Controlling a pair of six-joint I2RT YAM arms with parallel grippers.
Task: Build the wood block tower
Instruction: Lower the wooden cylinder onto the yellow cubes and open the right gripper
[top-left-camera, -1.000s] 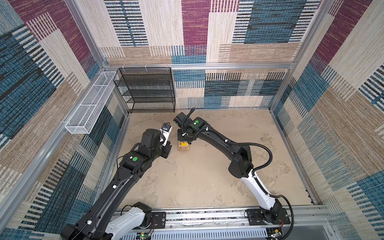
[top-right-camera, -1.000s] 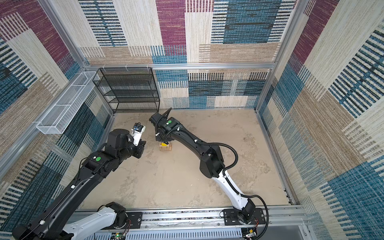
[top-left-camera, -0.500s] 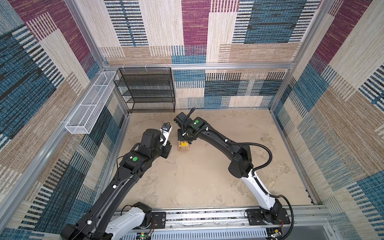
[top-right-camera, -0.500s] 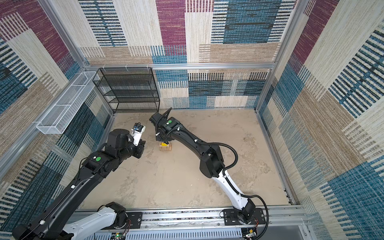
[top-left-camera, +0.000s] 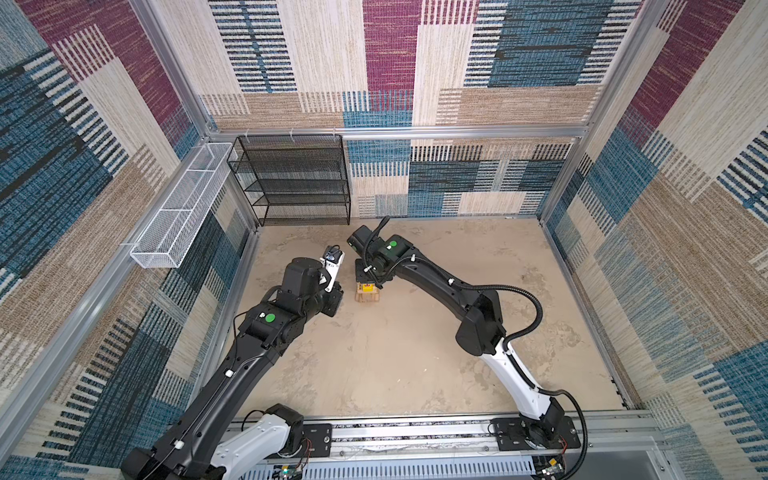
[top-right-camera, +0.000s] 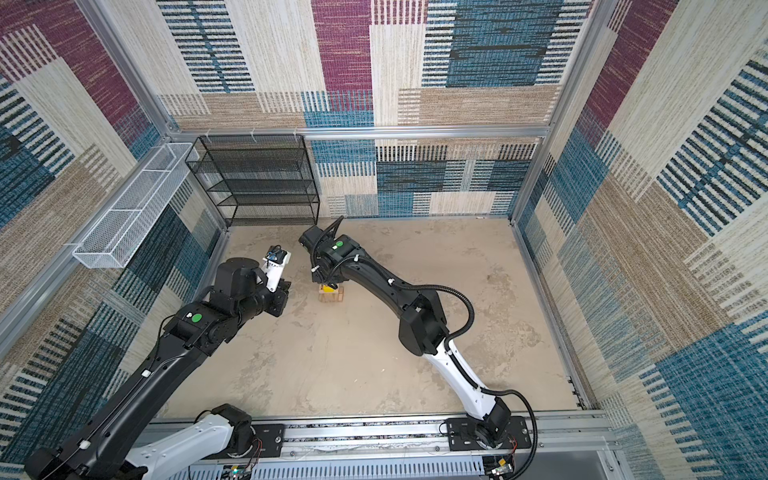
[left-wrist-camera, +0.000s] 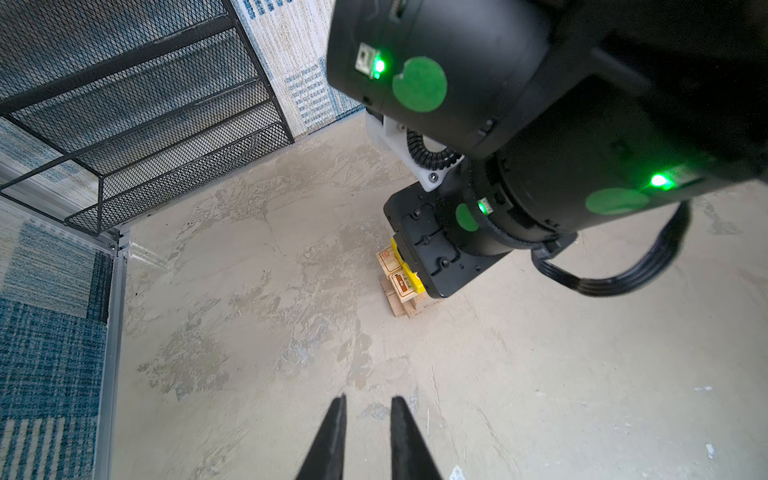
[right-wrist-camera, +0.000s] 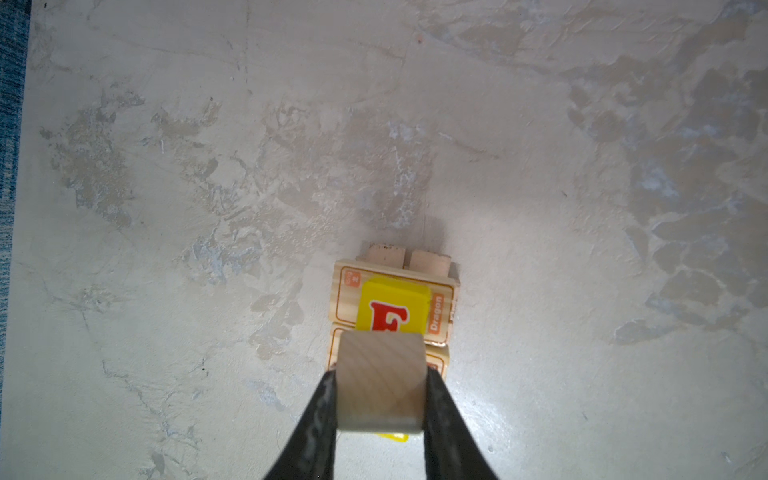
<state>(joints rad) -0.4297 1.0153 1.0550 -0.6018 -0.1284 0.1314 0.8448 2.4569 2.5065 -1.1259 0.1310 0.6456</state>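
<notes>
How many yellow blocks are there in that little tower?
2. A red-lettered yellow block lies on top of the tower; a second yellow block shows only an edge beneath the squarish tan piece held by the right gripper. Others may be hidden.

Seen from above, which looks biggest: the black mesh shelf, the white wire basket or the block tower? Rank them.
In a top view:
1. black mesh shelf
2. white wire basket, hung higher, nearer the camera, so unsure
3. tower, clearly smallest
</notes>
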